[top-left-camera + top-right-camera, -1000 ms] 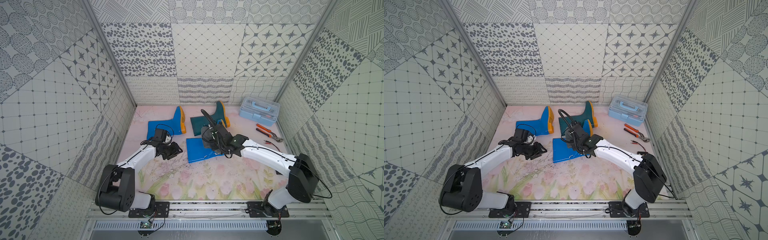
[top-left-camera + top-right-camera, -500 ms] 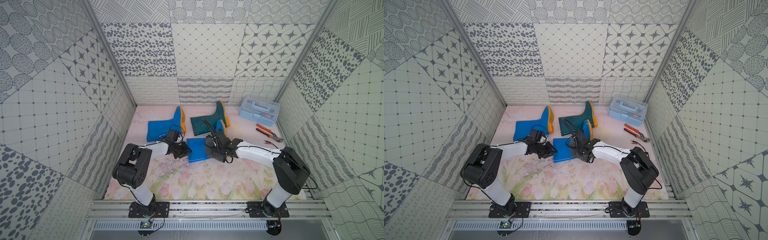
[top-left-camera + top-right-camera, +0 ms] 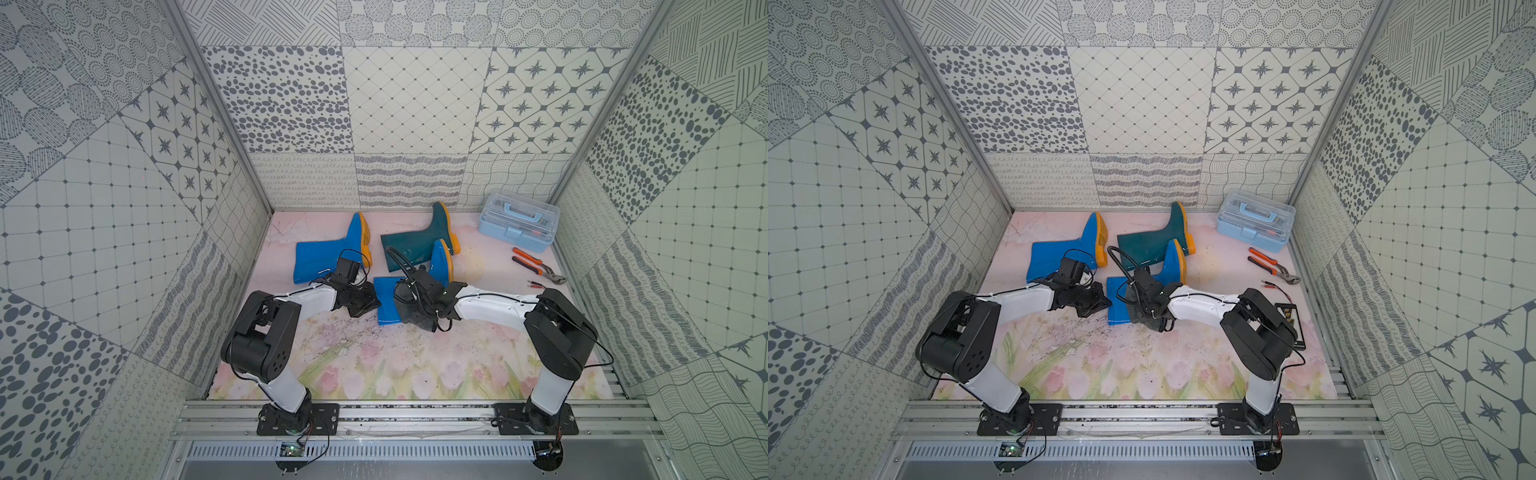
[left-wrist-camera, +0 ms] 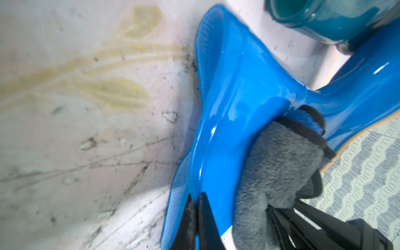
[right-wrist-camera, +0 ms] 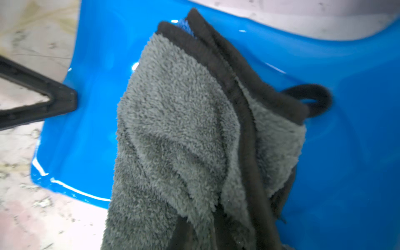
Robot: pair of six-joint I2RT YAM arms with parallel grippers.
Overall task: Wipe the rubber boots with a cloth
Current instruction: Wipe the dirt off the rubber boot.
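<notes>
As the left arm has swung in from the side during the last second, its elbow now stands folded high over the base and the forearm lies low, pointing at the mouth of the near blue boot point(image 3: 388, 305). The left claw point(image 4: 195, 200) was released before. Now it is clenched on the thin wall of this boot's shaft, at the rim, as the left wrist view shows. I judge that this grip is to keep the boot from sliding on the table point(image 3: 374, 365) when I rub it.

The right arm has also drawn back toward its base, with the elbow raised and the wrist bent down over the shaft. The right claw point(image 3: 412, 309) shows above the cloth point(image 5: 184, 129); it is closed and the cloth hangs from it, so I take it as grasping the cloth. The cloth lies bunched against the glossy side of the shaft, touching it.

The far blue boot point(image 3: 320, 259) and the teal boot point(image 3: 411, 245) lie on their sides behind, and neither arm touches them.
</notes>
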